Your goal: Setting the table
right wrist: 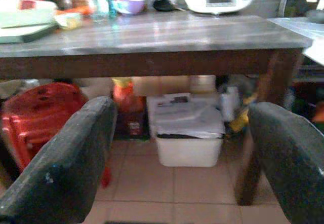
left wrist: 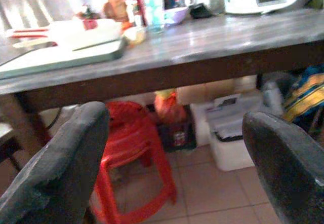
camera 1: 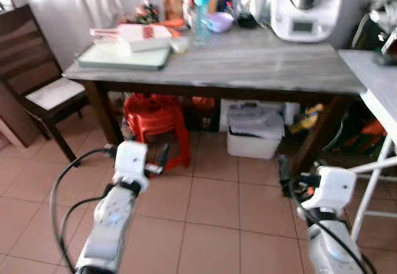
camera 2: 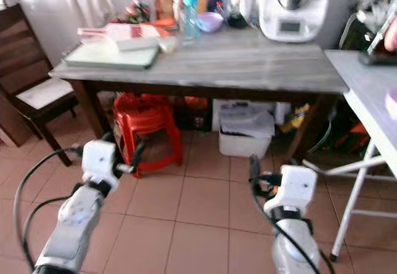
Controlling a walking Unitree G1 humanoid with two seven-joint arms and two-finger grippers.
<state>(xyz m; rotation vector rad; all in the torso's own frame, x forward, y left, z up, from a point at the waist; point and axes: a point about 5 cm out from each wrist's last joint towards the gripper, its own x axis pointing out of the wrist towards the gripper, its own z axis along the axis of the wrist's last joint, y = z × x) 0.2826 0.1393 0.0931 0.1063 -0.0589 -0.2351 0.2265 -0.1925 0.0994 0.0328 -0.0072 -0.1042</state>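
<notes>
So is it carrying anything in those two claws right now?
No, nothing. The left end effector and the right end effector are both open with bare fingers, held low in front of the wooden table.

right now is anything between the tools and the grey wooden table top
Nothing visible blocks them. Both open tools, left tool and right tool, hang over bare tiled floor short of the grey wooden table. The red plastic stool and white lidded bin sit under it.

Grey table [camera 1: 248, 63] on terracotta tile floor [camera 1: 211, 206].
</notes>
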